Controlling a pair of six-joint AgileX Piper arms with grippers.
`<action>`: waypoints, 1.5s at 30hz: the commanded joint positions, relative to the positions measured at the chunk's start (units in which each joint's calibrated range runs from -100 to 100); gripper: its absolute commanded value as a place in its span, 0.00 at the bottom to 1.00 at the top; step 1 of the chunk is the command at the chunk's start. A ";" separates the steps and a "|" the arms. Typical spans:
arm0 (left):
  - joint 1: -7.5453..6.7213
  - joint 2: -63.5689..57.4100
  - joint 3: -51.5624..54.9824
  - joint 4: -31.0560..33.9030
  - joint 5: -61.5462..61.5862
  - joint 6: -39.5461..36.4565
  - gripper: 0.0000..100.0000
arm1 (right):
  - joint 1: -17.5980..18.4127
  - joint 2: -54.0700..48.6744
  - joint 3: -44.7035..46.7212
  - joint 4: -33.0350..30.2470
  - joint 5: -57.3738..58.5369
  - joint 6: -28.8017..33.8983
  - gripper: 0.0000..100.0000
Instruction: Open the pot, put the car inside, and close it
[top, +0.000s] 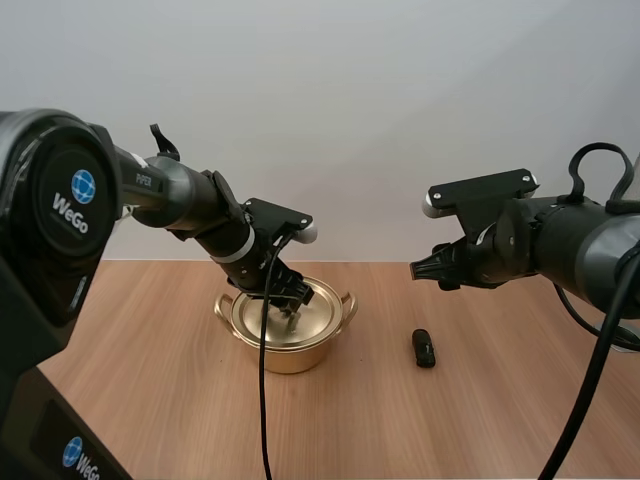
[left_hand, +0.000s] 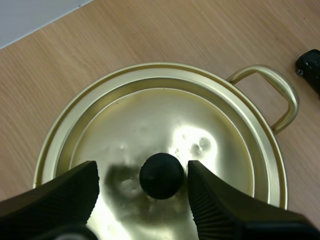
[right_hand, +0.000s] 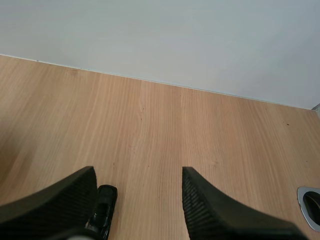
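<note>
Left wrist view: left end effector (left_hand: 143, 171) spread open astride the black knob (left_hand: 161, 176) of the lid (left_hand: 165, 120), right end effector (right_hand: 138, 174) out of view, the car (right_hand: 103, 206) on the desk (right_hand: 210, 135).

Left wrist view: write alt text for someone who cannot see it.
The left end effector hangs open over the gold lid, its fingers flanking the round black knob. The lid sits on the pot, and a black car lies on the wooden table beside the pot.

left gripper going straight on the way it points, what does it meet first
Likely the black knob of the lid: it sits straight ahead between the open jaws of the left gripper.
</note>
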 joint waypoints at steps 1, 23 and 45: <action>-0.01 0.03 -0.04 0.06 0.39 0.25 0.79 | -0.03 0.03 -0.05 -0.01 0.12 0.00 0.84; -0.01 -4.44 -4.64 -2.06 10.80 1.50 0.00 | -0.03 5.18 -1.82 0.59 4.82 -0.17 0.79; -0.01 -27.96 -31.03 -0.81 22.36 -1.56 0.00 | -0.03 40.59 -18.01 17.31 18.62 -9.69 0.79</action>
